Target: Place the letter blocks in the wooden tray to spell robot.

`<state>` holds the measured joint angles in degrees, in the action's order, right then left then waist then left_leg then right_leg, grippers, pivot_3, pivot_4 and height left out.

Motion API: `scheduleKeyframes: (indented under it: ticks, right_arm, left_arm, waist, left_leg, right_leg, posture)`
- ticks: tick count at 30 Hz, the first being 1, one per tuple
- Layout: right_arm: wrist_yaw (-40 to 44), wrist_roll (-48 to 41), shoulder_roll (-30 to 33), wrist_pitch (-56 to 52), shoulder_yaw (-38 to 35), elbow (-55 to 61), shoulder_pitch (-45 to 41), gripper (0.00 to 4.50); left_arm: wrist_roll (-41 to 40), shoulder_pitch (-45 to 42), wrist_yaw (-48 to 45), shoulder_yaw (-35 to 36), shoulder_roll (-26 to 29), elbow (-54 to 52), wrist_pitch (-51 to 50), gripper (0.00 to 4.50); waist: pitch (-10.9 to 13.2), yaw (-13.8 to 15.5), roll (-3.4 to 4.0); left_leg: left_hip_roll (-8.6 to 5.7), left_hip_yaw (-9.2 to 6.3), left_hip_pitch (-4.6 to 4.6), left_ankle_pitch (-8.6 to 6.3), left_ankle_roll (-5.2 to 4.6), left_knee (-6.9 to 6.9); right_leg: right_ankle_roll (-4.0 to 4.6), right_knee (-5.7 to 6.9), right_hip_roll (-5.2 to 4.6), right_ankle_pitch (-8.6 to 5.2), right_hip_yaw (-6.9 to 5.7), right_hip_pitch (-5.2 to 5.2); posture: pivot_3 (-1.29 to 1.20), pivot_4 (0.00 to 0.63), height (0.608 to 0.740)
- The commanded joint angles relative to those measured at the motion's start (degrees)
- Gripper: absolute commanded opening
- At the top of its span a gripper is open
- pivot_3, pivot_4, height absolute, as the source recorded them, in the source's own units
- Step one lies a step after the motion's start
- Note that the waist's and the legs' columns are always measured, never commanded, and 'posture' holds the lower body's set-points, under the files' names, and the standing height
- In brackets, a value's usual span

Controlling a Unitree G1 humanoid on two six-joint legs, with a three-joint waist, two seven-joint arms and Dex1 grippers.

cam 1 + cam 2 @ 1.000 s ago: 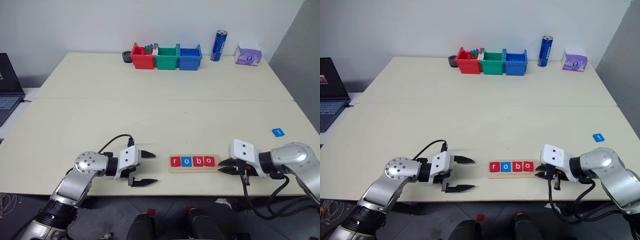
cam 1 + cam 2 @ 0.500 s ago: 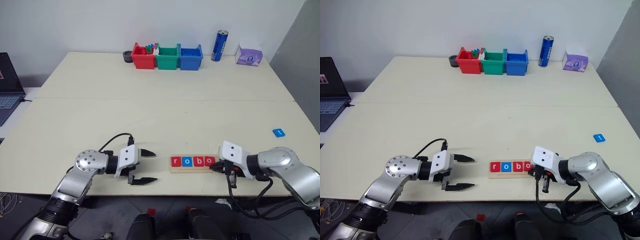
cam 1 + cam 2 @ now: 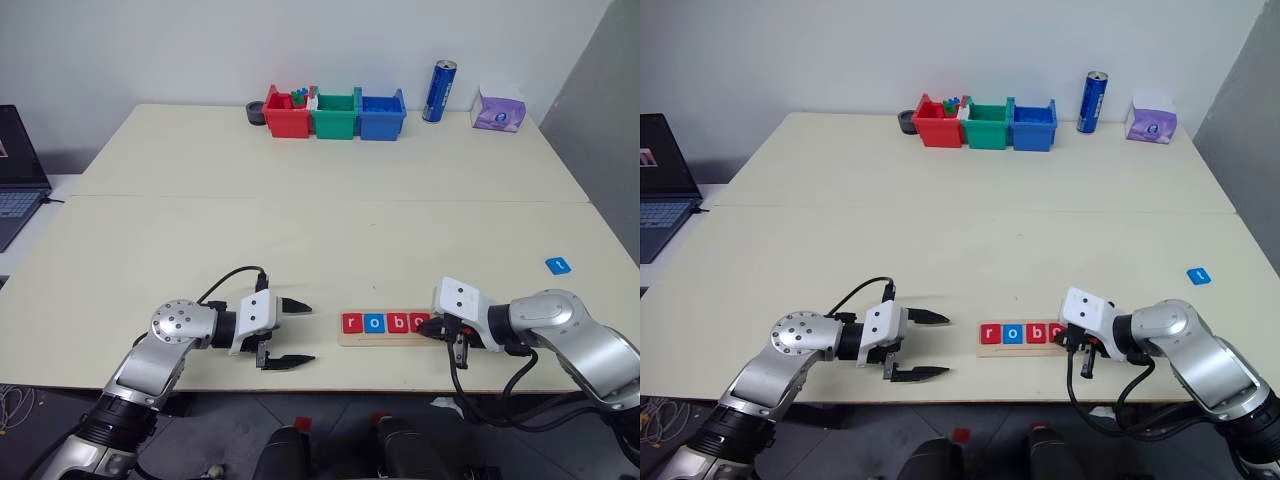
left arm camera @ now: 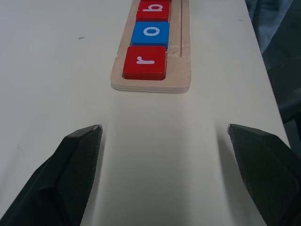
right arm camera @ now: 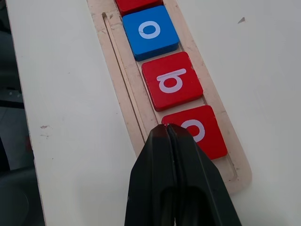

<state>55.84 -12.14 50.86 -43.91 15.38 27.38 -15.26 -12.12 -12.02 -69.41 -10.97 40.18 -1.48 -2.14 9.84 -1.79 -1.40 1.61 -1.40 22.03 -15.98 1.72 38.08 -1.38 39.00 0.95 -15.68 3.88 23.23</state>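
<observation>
Presently, the wooden tray (image 3: 388,325) is seen lying near the front edge of the table (image 3: 320,230), between the two grippers. Four letter blocks are seated in its groove: a red r (image 4: 145,61), a blue o (image 4: 150,33), a red b (image 5: 172,80) and a red o (image 5: 196,130). In the left wrist view the b is cut off by the frame edge, and the blocks beyond it are not shown there. In the right wrist view the r is cut off likewise.

The right gripper (image 5: 168,129) is pressed shut, its fingertips laid over the near corner of the last red o, part of which is hidden beneath them. Whether the tips actually bear on the block cannot be told. The tray's end beyond that block is partly covered in the head views.

The left gripper (image 3: 290,332) is held with its jaws wide apart and empty, just beside the tray's r end, clear of it.

A blue block (image 3: 557,265) lies well apart, towards the table's right edge; its letter is too small to read.
</observation>
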Motion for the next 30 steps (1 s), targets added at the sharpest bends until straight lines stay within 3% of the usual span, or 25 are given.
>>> scheduleKeyframes:
  ticks: [1, 10, 30]
  right_arm:
    - [0.57, -3.66, 0.18, -1.94, -4.14, 3.91, -0.81, 0.05]
    - [0.61, 1.67, 6.66, 3.39, -3.06, 0.87, -0.64, 0.05]
    - [2.9, 8.05, 3.31, 8.72, 4.73, -3.41, -4.49, 0.05]
  left_arm:
    - [0.02, -0.3, -0.12, -0.18, -0.14, -0.97, 0.32, 4.5]
    - [-0.28, 0.22, 0.41, 0.16, -0.05, -1.9, -0.66, 4.5]
    - [-0.34, 2.15, 0.79, 1.53, 1.54, -1.91, -0.21, 4.5]
  waist:
    - [0.0, 0.0, 0.0]
    - [0.0, 0.02, 0.0]
    - [0.0, 0.01, 0.0]
  left_leg:
    - [0.0, 0.0, 0.0, 0.0, 0.0, 0.0]
    - [0.0, 0.02, 0.0, 0.0, 0.0, 0.0]
    - [0.01, 0.01, -0.01, 0.0, 0.0, -0.01]
  right_leg:
    - [0.0, 0.0, 0.0, 0.0, 0.0, 0.0]
    - [-0.02, 0.0, -0.01, -0.01, 0.01, 0.0]
    - [0.02, 0.0, -0.01, 0.01, 0.01, 0.01]
  posture:
    - [0.0, 0.15, 0.74]
    - [0.0, 0.15, 0.74]
    - [0.0, 0.15, 0.74]
